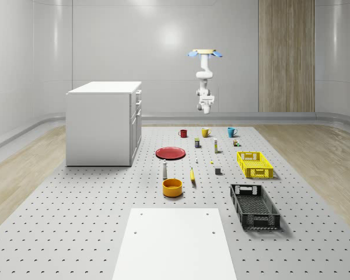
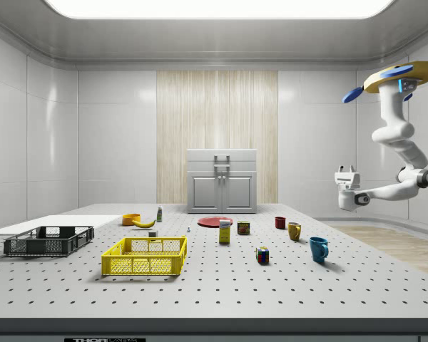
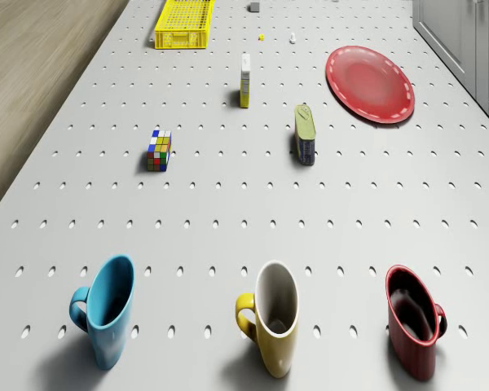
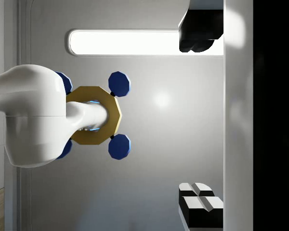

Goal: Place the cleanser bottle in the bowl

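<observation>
The cleanser bottle is a small white bottle standing upright mid-table, just behind the orange bowl. In the side view the bottle stands to the right of the bowl. The drone hovers high over the table's far end, near the row of mugs, far from both objects. Its white arm hangs below it. The gripper is held in the air, seen in the side view with its fingers turned upward. In the wrist view its fingers stand wide apart, open and holding nothing, facing the drone's underside.
A banana lies right of the bottle, and a red plate lies behind it. Red, yellow and blue mugs line the far end. A yellow crate, a black crate and a white cabinet flank the middle.
</observation>
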Available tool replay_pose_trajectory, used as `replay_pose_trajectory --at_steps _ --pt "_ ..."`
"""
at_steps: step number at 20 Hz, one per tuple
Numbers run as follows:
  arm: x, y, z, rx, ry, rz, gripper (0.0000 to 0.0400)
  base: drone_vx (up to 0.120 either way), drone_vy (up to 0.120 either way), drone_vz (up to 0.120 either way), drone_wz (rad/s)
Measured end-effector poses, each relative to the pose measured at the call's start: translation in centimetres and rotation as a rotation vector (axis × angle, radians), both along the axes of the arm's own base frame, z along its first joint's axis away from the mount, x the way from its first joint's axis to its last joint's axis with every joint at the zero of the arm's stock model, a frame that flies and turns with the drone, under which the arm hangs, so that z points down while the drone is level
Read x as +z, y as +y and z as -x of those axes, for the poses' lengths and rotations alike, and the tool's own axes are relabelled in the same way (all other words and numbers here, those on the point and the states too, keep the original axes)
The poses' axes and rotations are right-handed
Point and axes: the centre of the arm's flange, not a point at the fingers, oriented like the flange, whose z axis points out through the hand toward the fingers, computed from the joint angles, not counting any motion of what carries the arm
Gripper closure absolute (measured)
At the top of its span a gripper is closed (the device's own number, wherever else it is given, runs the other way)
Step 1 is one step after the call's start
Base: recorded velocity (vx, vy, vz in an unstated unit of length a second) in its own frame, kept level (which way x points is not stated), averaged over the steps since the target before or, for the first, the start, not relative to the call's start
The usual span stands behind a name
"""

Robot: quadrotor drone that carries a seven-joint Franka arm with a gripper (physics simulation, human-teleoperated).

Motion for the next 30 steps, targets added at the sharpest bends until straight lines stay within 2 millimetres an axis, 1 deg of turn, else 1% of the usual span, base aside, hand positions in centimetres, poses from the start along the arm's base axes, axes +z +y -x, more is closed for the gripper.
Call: replay_pose_trajectory --at_steps 4,9,30 --pt "1.5 0.0 -0.1 0.0 -0.003 0.0 0.0 0.12 -0.12 0.0 0.0" --pt "2.3 0.0 -0.2 0.0 -0.007 0.0 0.0 0.12 -0.12 0.0 0.0" --pt "2.7 0.0 0.0 0.0 -0.023 0.003 0.0 0.12 -0.12 0.0 0.0"
